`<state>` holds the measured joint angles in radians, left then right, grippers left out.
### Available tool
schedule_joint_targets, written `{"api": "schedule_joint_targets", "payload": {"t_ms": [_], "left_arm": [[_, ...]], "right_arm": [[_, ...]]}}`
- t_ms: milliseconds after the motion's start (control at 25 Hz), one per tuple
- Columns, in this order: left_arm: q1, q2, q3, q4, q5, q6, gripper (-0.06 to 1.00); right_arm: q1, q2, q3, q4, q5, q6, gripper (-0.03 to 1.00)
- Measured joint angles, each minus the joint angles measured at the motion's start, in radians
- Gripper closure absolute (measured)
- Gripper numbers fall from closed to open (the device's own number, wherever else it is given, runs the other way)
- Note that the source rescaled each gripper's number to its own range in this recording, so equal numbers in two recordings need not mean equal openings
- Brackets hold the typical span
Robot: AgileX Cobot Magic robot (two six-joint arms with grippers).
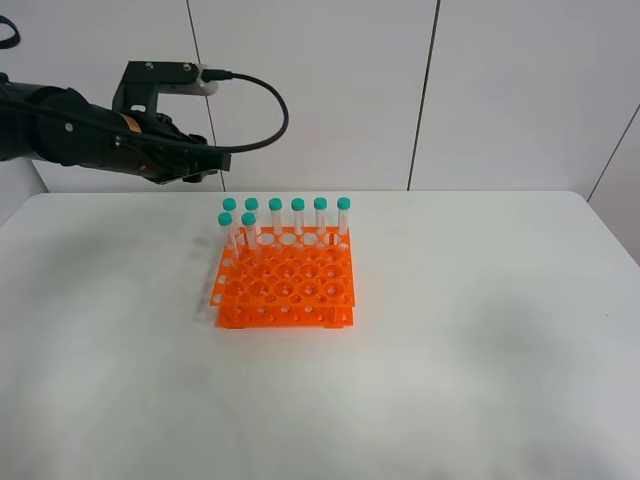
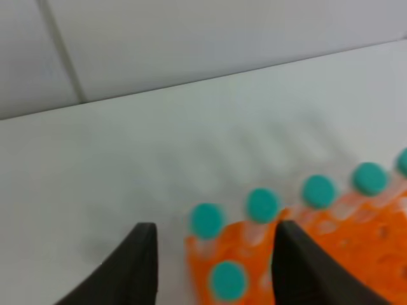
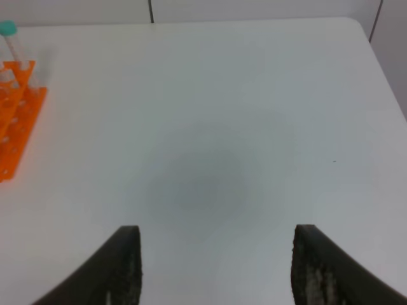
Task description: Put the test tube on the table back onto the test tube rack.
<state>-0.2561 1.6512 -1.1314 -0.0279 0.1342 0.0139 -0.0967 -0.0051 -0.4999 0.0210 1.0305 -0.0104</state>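
Observation:
The orange test tube rack (image 1: 287,285) stands mid-table on the white table (image 1: 480,340). Several teal-capped tubes (image 1: 298,215) stand upright in it, most along its back row and two at the left just in front. I see no test tube lying on the table in any view. My left gripper (image 1: 218,162) hovers above and behind the rack's back-left corner. In its wrist view the left gripper (image 2: 215,225) is open and empty, with the rack (image 2: 318,248) and caps (image 2: 262,204) below. My right gripper (image 3: 216,229) is open and empty over bare table (image 3: 210,127), with the rack's edge (image 3: 16,121) to one side.
White wall panels (image 1: 320,90) rise right behind the table's far edge. A black cable (image 1: 270,100) loops off the left arm. The table's rounded far-right corner (image 1: 585,200) lies well away from the rack.

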Motion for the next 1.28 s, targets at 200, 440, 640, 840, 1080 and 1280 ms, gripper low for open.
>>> {"api": "schedule_joint_targets", "payload": {"t_ms": [200,440,640,840,1080,1280], "left_arm": [[0.094,-0.030,0.005,0.011,0.035,0.000,0.52],[0.199,-0.032,0.007,0.012,0.054,0.000,0.52],[0.240,-0.032,0.007,0.012,0.061,0.000,0.52],[0.243,-0.033,0.007,0.012,0.129,0.000,0.52],[0.243,-0.106,0.044,0.012,0.175,0.000,0.52],[0.243,-0.252,0.133,0.012,0.186,0.000,0.52]], "right_arm": [[0.000,0.000,0.000,0.000,0.000,0.000,0.21],[0.000,0.000,0.000,0.000,0.000,0.000,0.21],[0.000,0.000,0.000,0.000,0.000,0.000,0.21],[0.000,0.000,0.000,0.000,0.000,0.000,0.21],[0.000,0.000,0.000,0.000,0.000,0.000,0.21],[0.000,0.000,0.000,0.000,0.000,0.000,0.21]]}}
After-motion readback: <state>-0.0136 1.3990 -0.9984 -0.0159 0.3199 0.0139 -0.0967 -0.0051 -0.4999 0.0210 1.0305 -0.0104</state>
